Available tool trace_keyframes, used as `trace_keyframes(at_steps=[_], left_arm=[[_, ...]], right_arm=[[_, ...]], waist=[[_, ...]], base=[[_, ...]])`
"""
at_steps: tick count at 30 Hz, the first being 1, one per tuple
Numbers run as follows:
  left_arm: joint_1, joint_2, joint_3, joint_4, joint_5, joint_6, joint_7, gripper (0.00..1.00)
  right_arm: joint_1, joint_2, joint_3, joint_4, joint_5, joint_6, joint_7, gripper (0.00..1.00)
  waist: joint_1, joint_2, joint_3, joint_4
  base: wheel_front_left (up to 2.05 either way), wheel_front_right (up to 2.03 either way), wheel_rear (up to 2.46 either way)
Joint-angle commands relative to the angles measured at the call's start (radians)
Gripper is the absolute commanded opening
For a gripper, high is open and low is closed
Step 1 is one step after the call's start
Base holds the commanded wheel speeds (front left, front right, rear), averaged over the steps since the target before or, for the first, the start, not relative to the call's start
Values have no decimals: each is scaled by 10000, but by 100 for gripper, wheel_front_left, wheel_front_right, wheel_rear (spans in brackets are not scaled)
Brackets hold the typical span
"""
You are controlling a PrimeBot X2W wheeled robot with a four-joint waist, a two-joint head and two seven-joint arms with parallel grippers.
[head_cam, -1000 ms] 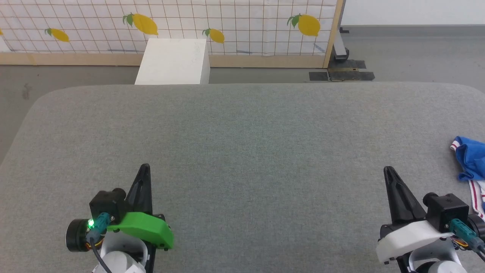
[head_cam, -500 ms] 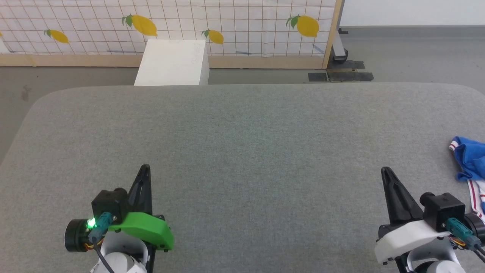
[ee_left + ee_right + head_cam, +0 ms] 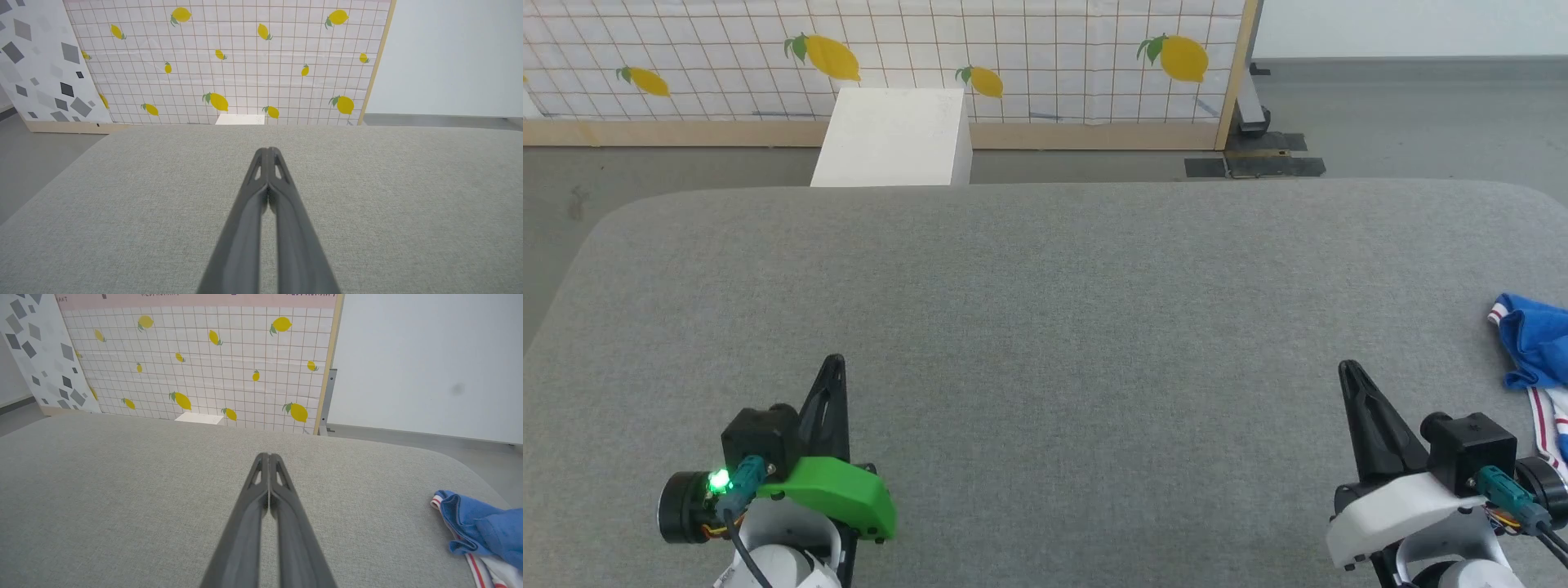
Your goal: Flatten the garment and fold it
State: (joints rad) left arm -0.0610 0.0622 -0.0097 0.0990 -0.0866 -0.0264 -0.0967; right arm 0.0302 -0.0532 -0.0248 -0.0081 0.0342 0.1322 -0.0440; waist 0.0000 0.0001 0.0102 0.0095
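Note:
The garment (image 3: 1535, 339) lies crumpled at the right edge of the grey table, bright blue with a white, red-striped edge; it is cut off by the head view's border. In the right wrist view the garment (image 3: 478, 526) sits at the lower right. My right gripper (image 3: 1344, 367) is shut and empty, a little to the left of the garment and apart from it; its fingers (image 3: 267, 457) meet at the tips. My left gripper (image 3: 834, 360) is shut and empty over bare table at the lower left, seen tip to tip (image 3: 267, 150) in the left wrist view.
The grey padded table (image 3: 1045, 294) has rounded far corners. Beyond its far edge stands a white box (image 3: 894, 135) on the floor, before a lemon-patterned partition (image 3: 931, 57) with a wooden frame. A grey-speckled panel (image 3: 36, 61) stands at the left.
The head camera has shifted slightly, so the whole picture has drifted a little left. Neither gripper has opened and the garment lies as before.

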Motion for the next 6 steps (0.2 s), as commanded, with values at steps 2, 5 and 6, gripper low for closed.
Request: trace_keyframes(at_steps=[2,5,6], left_arm=[[200,-56,44,-105,137,52,90,0],[228,-61,47,-163,185,66,148,0],[238,-62,49,-186,204,71,171,0]], right_arm=[[-177,20,45,39,-66,-9,47,0],[-185,20,59,42,-84,-10,73,0],[-188,21,64,43,-91,-10,83,0]], waist=[[0,-1,-5,-5],[0,-1,-12,-11],[0,-1,-14,-13]], base=[[0,0,0],[0,0,0],[0,0,0]])
